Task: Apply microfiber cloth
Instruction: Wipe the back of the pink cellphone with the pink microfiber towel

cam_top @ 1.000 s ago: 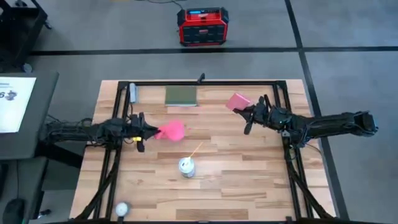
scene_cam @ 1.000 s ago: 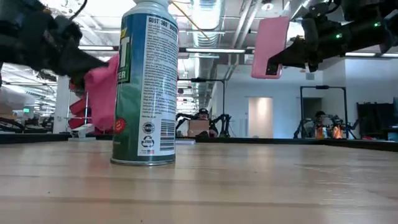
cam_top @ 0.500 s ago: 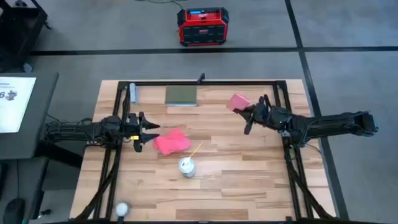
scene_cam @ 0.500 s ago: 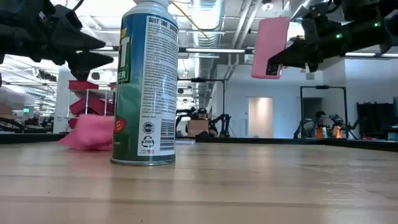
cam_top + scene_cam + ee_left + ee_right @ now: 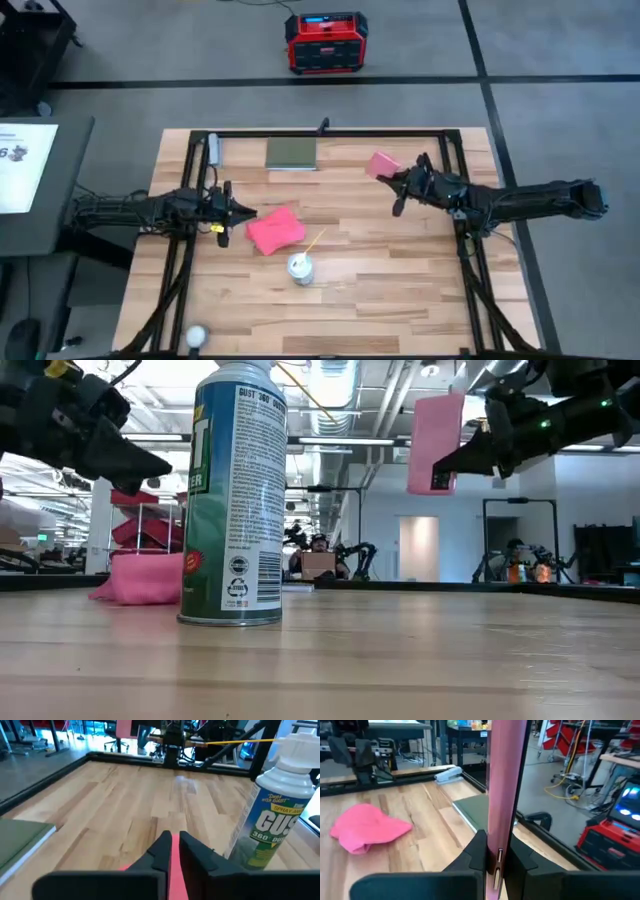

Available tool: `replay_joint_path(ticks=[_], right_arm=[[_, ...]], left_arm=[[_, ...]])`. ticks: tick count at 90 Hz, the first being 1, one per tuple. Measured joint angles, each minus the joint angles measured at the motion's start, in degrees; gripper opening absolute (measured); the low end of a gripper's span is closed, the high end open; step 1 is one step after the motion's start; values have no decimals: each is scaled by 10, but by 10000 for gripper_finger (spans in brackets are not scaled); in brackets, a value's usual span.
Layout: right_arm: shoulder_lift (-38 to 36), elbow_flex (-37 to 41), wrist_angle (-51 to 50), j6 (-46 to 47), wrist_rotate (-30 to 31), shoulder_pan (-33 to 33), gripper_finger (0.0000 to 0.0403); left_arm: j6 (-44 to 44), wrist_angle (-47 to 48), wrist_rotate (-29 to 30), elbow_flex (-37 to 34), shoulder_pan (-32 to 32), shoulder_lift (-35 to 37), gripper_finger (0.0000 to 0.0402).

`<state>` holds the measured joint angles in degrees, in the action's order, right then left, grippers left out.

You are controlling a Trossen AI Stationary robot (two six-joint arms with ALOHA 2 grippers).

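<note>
The pinkish-red microfiber cloth (image 5: 275, 230) lies crumpled on the wooden table (image 5: 400, 290), also seen low (image 5: 140, 578) and in the right wrist view (image 5: 367, 827). My left gripper (image 5: 243, 212) hovers shut just left of and above the cloth, touching nothing; pink cloth (image 5: 172, 870) shows below its fingers. My right gripper (image 5: 395, 178) at the far right is shut on a phone (image 5: 435, 440) with a pink back, held up in the air. My right gripper pinches the phone near its lower end (image 5: 493, 857) between its two fingers, one on the face and one on the back. The fingers come level from the table's right side. The phone stands nearly upright, rising above the fingers, lifted clear of the table.
A spray can (image 5: 300, 268) with a thin straw stands near the table's middle, right of the cloth. A dark green pad (image 5: 291, 153) and a grey tool (image 5: 213, 148) lie at the far edge. A white ball (image 5: 196, 335) sits near left. A red device (image 5: 325, 42) stands on the floor.
My left gripper opened and let go of the cloth, which fell and now lies on the table; the gripper then shut again and stayed at about the same place. The phone in my right gripper has turned slightly more upright.
</note>
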<state>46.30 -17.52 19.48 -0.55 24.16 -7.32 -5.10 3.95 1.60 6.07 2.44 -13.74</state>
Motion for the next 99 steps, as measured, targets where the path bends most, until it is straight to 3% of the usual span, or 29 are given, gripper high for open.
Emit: replay_joint_path(ticks=[17,26,41,50,84,99], right_arm=[[-49,0,-20,-27,4,-3,15],[-75,3,-18,-23,-27,-3,15],[-78,79,119,-21,-130,-3,15],[-101,118,178,-20,-149,-3,15],[-394,125,-88,-13,-131,-4,15],[-441,170,-122,56,-130,-3,15]], left_arm=[[12,2,4,0,0,0,2],[17,3,5,0,0,0,1],[29,0,15,0,0,0,0],[25,0,16,0,0,0,0],[23,-1,17,1,0,0,0],[25,-9,24,1,0,0,0]])
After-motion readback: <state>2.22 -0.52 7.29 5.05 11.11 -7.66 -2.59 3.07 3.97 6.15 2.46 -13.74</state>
